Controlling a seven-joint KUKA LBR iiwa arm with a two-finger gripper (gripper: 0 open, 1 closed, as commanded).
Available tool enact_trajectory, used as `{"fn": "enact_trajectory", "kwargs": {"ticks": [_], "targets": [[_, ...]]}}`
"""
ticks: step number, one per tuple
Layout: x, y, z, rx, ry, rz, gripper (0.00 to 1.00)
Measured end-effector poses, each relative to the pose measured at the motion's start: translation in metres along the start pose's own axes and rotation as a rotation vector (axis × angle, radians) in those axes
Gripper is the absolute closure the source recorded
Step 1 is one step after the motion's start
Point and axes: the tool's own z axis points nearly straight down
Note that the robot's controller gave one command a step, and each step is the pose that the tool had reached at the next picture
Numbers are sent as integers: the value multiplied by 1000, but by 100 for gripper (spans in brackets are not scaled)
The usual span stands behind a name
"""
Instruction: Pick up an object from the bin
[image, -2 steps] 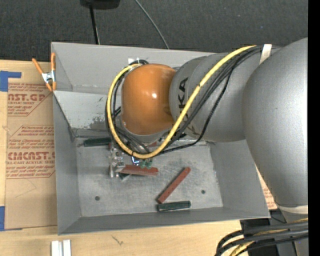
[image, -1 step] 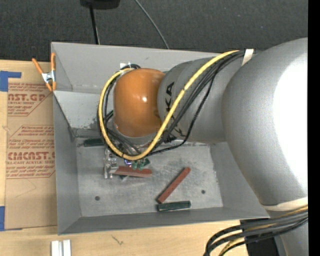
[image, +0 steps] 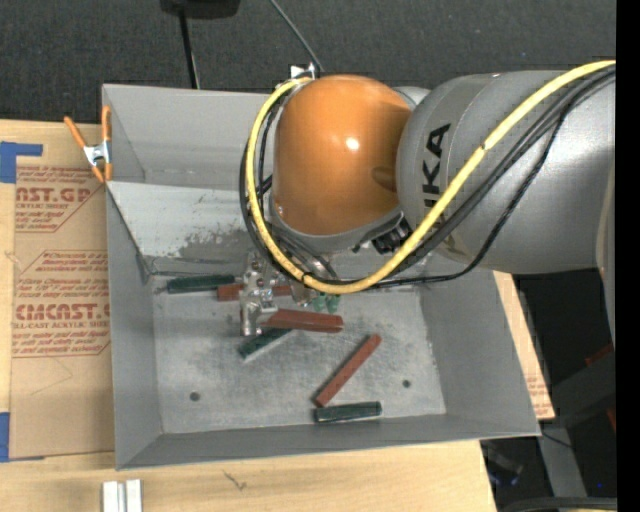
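Several sticks: lay loose on the floor of the grey bin (image: 128, 330) as your gripper (image: 258, 310) stood low among them, beneath the arm's orange cover (image: 335, 150).
Gripper state: you could not tell from this angle whether it was apart or together, and no stick showed clamped in it.
Nearest things: a reddish-brown stick (image: 308, 321) lay just beside the gripper on the arm's side. A dark green stick (image: 262, 344) lay just below it, toward the bin's near wall, and seemed to cross under the brown one. A short brown piece (image: 229, 291) sat just beside it on the side away from the arm.
Farther out: a second dark green stick (image: 195, 284) lay beyond the short piece. A slanted brown stick (image: 348, 369) and a third green stick (image: 347, 410) lay well apart from the gripper, near the front wall.
Step in hand: by the look of it, you were at the grasp itself, down at floor level with no lift yet made.
Next move: it called for closing across one stick's narrow width, then a straight rise. The crossed green stick might have dragged along.
Surface: flat grey metal, scuffed and bare between the sticks.
Room: the sloped walls stood well apart from the gripper on every side.
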Motion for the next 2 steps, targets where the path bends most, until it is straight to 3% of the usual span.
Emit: {"fn": "enact_trajectory", "kwargs": {"ticks": [1,2], "targets": [[0,0,0,0,0,0,100],[-4,5,39,-1,-6,-26,100]]}}
